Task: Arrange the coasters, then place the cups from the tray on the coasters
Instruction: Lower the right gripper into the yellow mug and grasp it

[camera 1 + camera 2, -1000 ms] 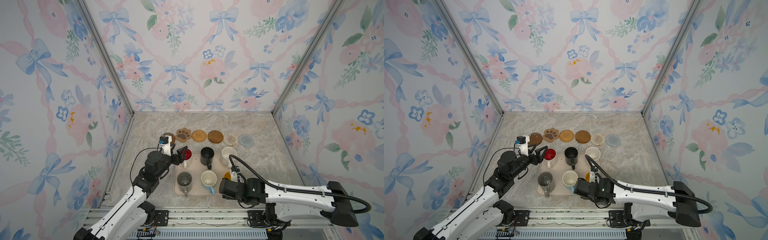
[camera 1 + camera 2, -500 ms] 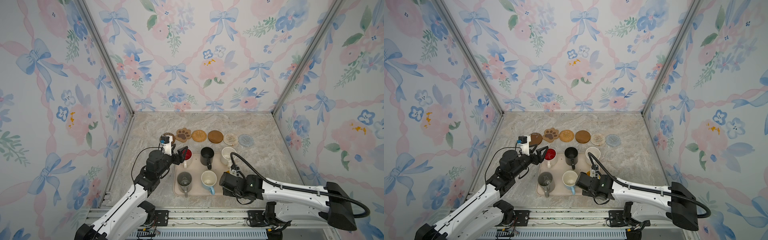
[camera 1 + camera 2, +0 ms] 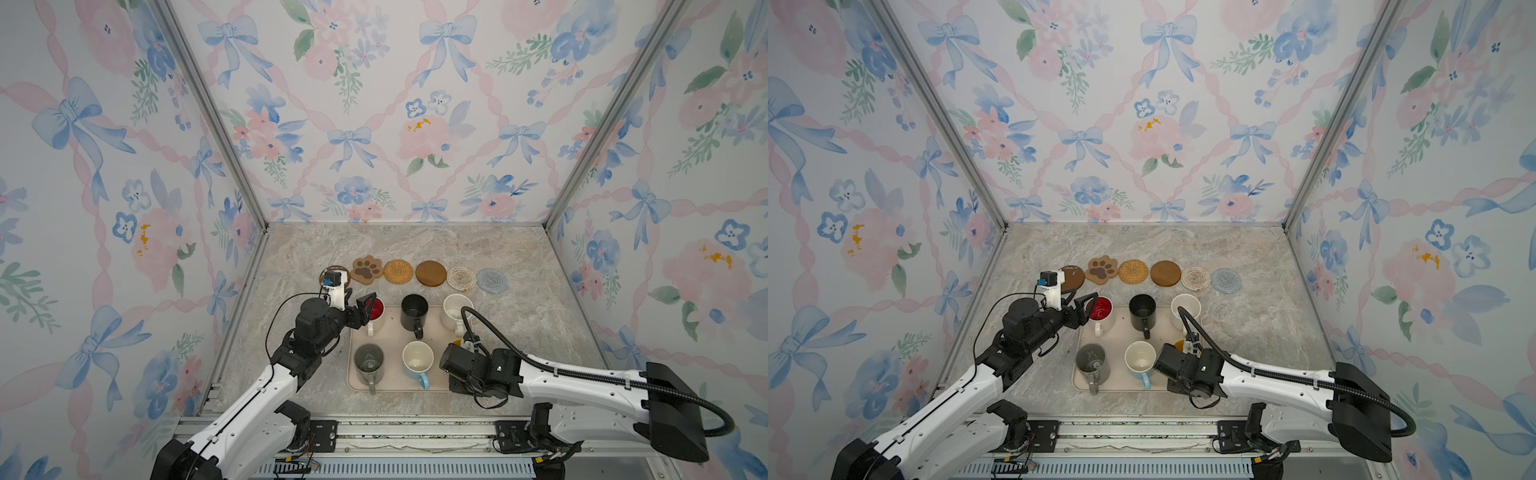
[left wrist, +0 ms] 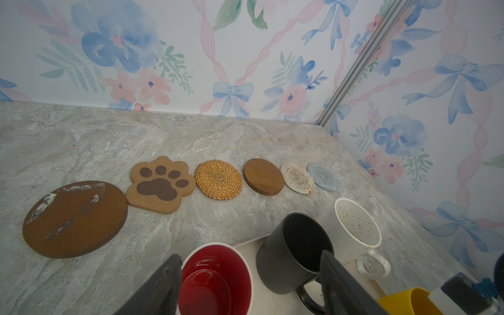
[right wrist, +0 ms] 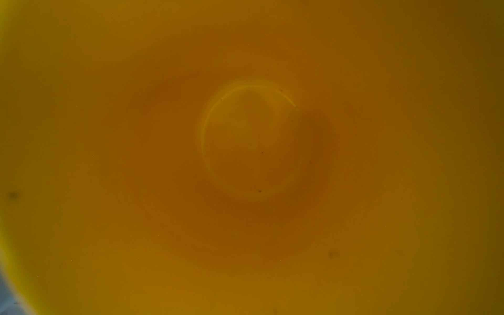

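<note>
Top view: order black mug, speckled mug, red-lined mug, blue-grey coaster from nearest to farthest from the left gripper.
1. Red-lined mug, at the left gripper, back left of the tray.
2. Black mug, back middle.
3. Speckled mug, back right.
4. Blue-grey coaster, row's right end.

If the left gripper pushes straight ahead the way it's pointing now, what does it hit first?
Nothing close by: the left gripper is open, and its fingers are well above the red-lined mug's rim. The black mug stands beyond it, though depth is unclear.
</note>
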`<state>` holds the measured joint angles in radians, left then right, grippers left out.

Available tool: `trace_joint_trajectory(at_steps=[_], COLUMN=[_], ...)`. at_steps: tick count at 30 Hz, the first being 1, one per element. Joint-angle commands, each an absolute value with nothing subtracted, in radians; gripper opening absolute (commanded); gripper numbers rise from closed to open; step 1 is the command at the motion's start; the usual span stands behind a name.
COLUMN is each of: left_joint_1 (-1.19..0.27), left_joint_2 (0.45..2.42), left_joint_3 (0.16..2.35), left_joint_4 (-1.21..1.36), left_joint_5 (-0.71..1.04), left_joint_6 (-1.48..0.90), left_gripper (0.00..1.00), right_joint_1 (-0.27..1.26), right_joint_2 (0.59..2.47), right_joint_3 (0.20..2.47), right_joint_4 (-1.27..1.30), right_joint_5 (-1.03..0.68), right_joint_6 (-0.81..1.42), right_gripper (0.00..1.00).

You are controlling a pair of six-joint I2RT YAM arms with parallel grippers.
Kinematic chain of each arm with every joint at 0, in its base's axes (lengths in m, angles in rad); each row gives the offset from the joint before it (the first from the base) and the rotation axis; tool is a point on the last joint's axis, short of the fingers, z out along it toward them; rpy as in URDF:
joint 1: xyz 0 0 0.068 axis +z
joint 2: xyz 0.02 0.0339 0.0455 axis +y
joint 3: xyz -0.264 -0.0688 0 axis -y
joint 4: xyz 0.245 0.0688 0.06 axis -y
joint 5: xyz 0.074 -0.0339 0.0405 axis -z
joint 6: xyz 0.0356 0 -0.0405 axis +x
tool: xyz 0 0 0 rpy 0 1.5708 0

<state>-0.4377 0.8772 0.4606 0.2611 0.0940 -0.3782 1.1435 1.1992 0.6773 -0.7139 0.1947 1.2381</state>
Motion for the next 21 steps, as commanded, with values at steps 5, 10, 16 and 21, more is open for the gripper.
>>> trace_joint_trajectory(at_steps=[5,10,16,21], left_joint_1=[-0.433,-0.433,-0.433,-0.433], left_joint_2=[0.905,0.908,0.906,0.906], left_joint_3=[0.497,0.498,0.497,0.496], left_joint_4=[0.285,0.288,0.287,0.287], left_joint_5=[0.121,0.125,0.127,0.129], left_joint_6=[-0.360,-0.364,-0.364,-0.365], left_gripper=[0.76,0.75,0.75,0.75], right_joint_1=[1.118,1.100,1.075,1.069], right_joint_2=[1.195,1.191,1.187,1.181], right_joint_3=[0.659,0.667,0.675,0.687], right_joint_4=[-0.718,-0.721,-0.719,-0.715], right_joint_5=[0.193,0.198,0.184,0.173], right_joint_6=[1.235,1.211,1.186,1.174], right_gripper=[0.32,0.34,0.37,0.37])
